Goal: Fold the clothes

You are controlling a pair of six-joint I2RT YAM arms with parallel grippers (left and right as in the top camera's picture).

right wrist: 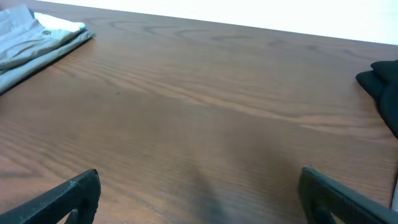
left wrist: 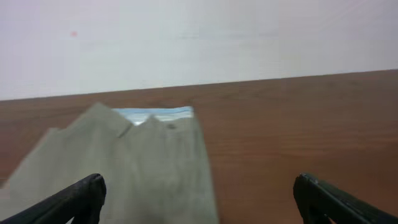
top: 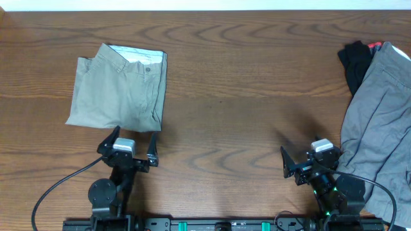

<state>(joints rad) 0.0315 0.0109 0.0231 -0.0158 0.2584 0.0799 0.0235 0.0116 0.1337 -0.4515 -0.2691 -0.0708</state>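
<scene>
The clothes, a pair of pale khaki-green shorts (top: 122, 86), lie folded flat on the left half of the wooden table (top: 244, 83), waistband and button toward the far edge. My left gripper (top: 135, 135) sits just off their near edge, open and empty. In the left wrist view the shorts (left wrist: 143, 162) fill the left of the frame, and the gripper (left wrist: 199, 186) spans their right edge and bare wood. My right gripper (top: 310, 149) stands open and empty at the near right. In the right wrist view that gripper (right wrist: 199, 177) is over bare wood, with the shorts (right wrist: 31, 37) far left.
A grey garment (top: 379, 122) is spread along the table's right edge, close to my right arm. A small black cloth (top: 356, 61) lies beyond it at the far right and shows again as the black cloth (right wrist: 380, 84) in the right wrist view. Black cables trail from both grippers.
</scene>
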